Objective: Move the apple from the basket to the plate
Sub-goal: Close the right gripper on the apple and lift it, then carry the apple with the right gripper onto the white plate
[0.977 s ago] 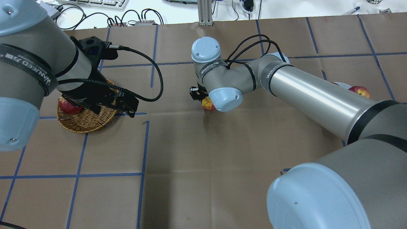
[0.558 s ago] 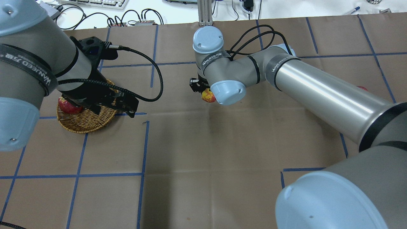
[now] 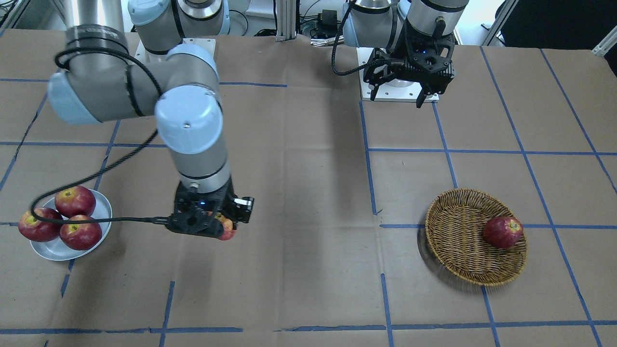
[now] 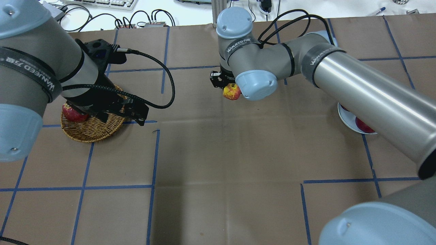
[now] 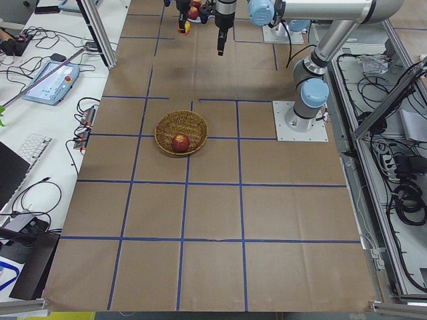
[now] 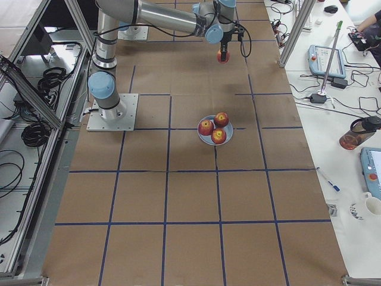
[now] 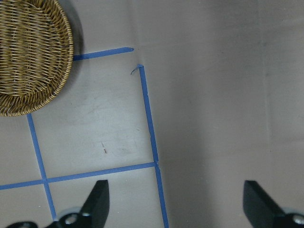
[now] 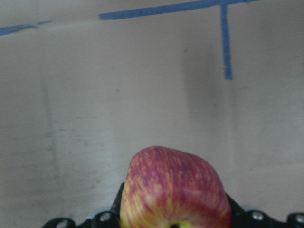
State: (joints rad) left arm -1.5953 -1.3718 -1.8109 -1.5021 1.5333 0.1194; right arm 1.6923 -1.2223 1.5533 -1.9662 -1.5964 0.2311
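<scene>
Right wrist view — apple (image 8: 173,190): pinkish-red with yellow streaks, squat. It sits at bottom centre of the frame, with the brown paper table (image 8: 118,95) behind it.

Overhead view — apple at upper centre, clamped in the right gripper (image 4: 225,86). A second ago it hung lower in the frame, nearer mid-table. It has since travelled up and to the right with its arm. The left arm (image 4: 34,68) is unchanged over the basket (image 4: 92,132).

Front-facing view — apple at lower left of centre, between the basket at right and the plate (image 3: 50,251) at far left, well apart from both. The plate carries three darker apples (image 3: 74,201). The basket holds one dark apple (image 3: 502,232). At top right the left gripper (image 3: 397,99) has its jaws spread and holds nothing.

Left side view — blue tape grid (image 5: 220,184) on the paper. A white bench (image 5: 60,107) at left carries a keyboard (image 5: 30,150) and a teach pendant (image 5: 50,73).
</scene>
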